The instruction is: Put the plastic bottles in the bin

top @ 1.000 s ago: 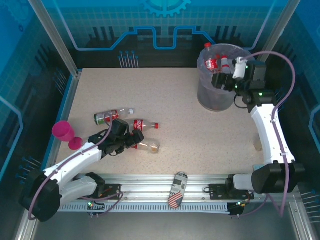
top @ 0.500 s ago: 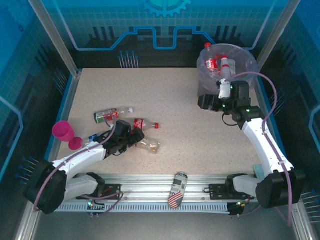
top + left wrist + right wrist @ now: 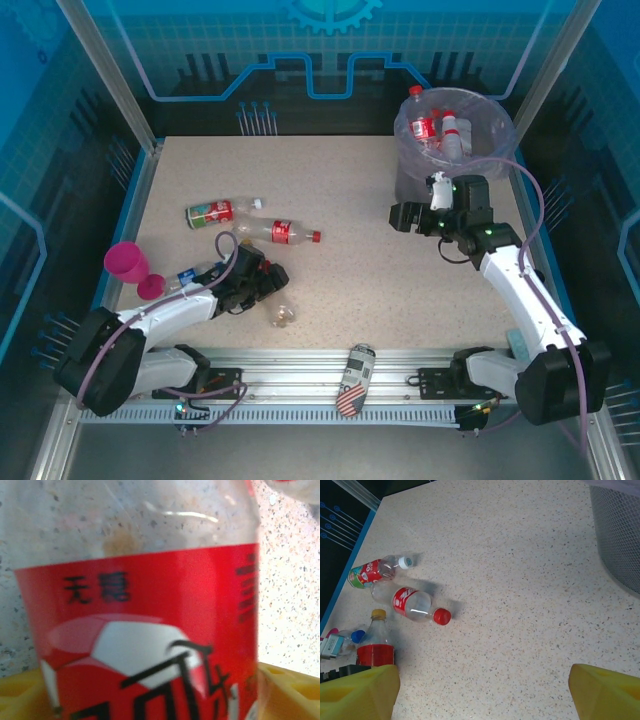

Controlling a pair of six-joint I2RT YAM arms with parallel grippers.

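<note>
Speckled beige tabletop (image 3: 340, 200); blue patterned walls (image 3: 330, 60)

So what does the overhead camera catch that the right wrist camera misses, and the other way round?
Overhead: two bottles already inside the bin, and a printed can lying on the front rail. Right wrist: its own yellow fingertips, spread apart with nothing between them. Both: the bin, plus the red-capped bottle and the white-capped bottle lying on the table.
</note>
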